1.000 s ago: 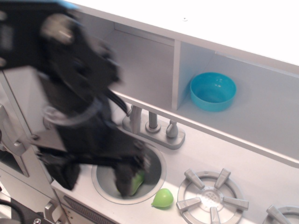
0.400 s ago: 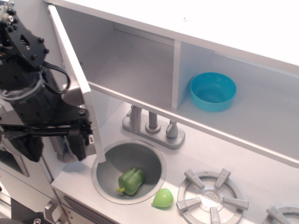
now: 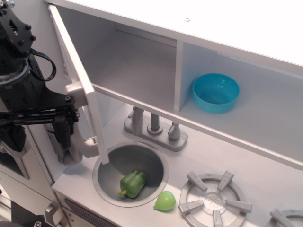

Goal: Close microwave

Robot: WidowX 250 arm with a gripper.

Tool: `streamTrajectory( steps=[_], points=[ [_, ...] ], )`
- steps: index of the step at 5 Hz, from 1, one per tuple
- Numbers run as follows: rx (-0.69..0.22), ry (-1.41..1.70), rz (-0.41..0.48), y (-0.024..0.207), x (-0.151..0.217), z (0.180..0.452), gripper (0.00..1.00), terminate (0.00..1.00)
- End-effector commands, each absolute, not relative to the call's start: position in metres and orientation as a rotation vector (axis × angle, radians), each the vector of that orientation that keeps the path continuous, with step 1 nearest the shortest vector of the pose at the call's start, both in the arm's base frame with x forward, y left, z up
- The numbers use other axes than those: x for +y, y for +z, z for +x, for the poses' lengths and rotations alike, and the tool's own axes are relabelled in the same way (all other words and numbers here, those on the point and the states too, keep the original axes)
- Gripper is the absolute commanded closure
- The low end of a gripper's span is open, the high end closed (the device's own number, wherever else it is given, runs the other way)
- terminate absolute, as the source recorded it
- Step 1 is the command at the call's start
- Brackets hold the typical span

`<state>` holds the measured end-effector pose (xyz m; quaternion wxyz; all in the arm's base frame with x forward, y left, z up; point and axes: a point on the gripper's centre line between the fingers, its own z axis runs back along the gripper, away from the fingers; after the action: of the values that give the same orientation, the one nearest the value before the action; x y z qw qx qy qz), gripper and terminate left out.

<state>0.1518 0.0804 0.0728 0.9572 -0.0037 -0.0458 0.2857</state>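
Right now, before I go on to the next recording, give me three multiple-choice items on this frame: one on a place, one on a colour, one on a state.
1. Where does the green pepper lie?
A. in the sink
B. on the burner
C. on the shelf

2. What colour is the bowl on the shelf?
A. red
B. blue
C. yellow

3. How does the microwave door stand?
A. shut
B. taken off
C. swung open

Answers:
1 A, since the pepper rests inside the round basin.
2 B, since the bowl in the right compartment is blue.
3 C, since the door sticks out edge-on and the compartment behind it is exposed.
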Motion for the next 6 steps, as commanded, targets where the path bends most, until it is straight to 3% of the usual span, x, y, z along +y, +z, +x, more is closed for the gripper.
streamTrajectory(
  steps=[1,2,4,6],
  points=[
    [-0.167,0.762,0.070,0.099,0.107,0.177,0.00,0.00],
    [-0.181,0.846,0.070,0.109,0.116,0.189,0.00,0.00],
    [-0.241,0.913,0.055,0.106,0.100,0.227,0.00,0.00],
    [-0.253,0.926,0.048,0.105,0.094,0.247,0.00,0.00]
  ],
)
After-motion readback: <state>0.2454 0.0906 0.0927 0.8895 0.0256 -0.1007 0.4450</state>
